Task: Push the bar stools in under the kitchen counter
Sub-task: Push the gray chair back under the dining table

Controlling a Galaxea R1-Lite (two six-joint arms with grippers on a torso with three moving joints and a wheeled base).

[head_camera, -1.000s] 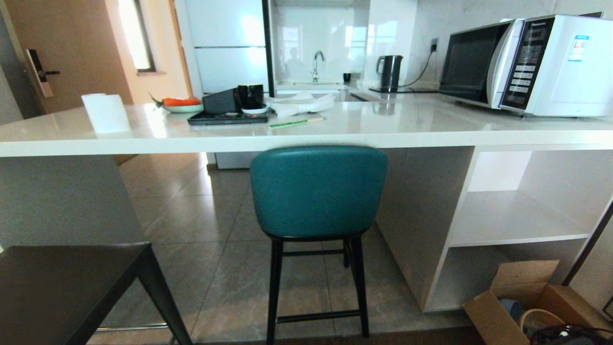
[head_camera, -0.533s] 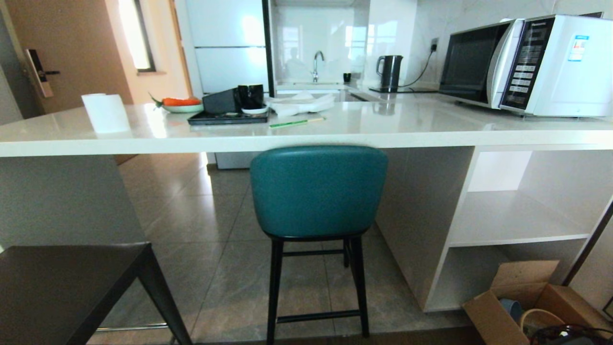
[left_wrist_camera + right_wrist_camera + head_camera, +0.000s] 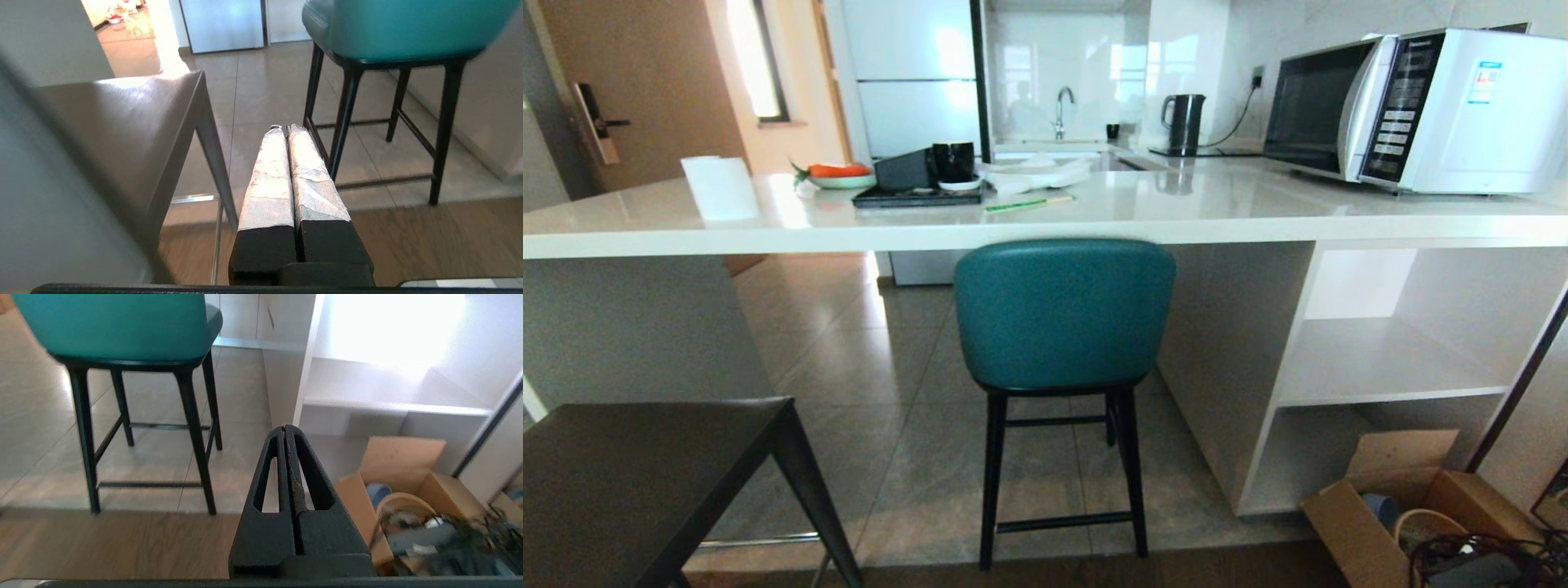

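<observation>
Grey stool out, nearest the left pincer
Grey stool (image 3: 122,122) lies left-forward of left pincer (image 3: 284,130); teal stool (image 3: 1063,314) sits at the table (image 3: 1258,212); both pincers pressed together

Grey tile floor (image 3: 890,384) gives way to a wood strip at the near edge. A brown door (image 3: 645,82) stands far left beside a bright window (image 3: 756,57). A white fridge (image 3: 911,73) and a sink tap (image 3: 1062,110) sit against the glossy far wall. An open cardboard box (image 3: 1388,498) rests near right.
</observation>
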